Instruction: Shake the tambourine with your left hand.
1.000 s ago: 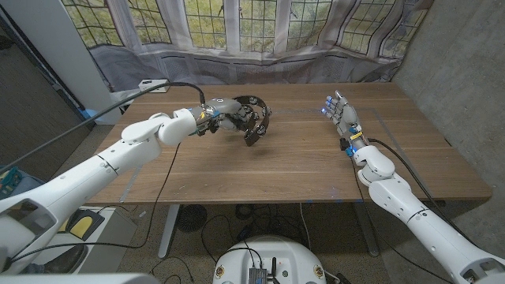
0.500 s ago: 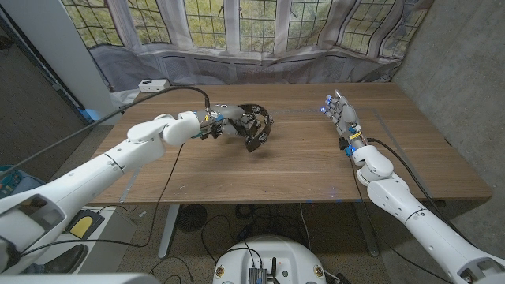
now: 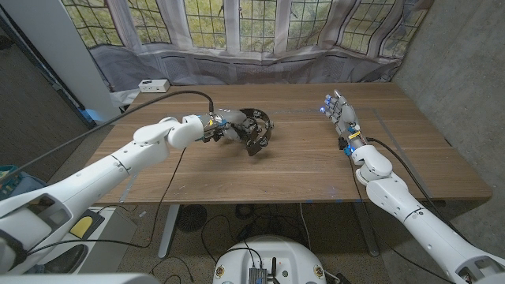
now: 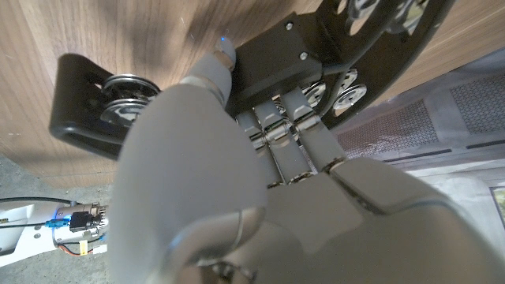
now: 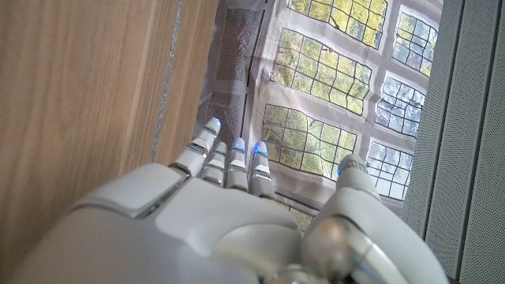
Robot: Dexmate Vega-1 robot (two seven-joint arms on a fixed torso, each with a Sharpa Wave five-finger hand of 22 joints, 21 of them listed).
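Black tambourine (image 3: 254, 130) gripped by left robot hand (image 3: 226, 126) over the far middle of the wooden tabletop (image 3: 300, 170), rim tilted, lower edge close to the wood, possibly touching, hard to tell from the head view. In the left wrist view, fingers (image 4: 288, 138) wrapped over the black frame (image 4: 276, 59), thumb pressed against it, metal jingles (image 4: 118, 91) showing in the rim slots. Left arm reaching in from the near left corner, black cable (image 3: 170, 99) arching above it. Right robot hand (image 3: 339, 110) well apart at the far right, held level, fingers straight and slightly spread, holding nothing. Small white box (image 3: 152, 85) at the far left tabletop corner.
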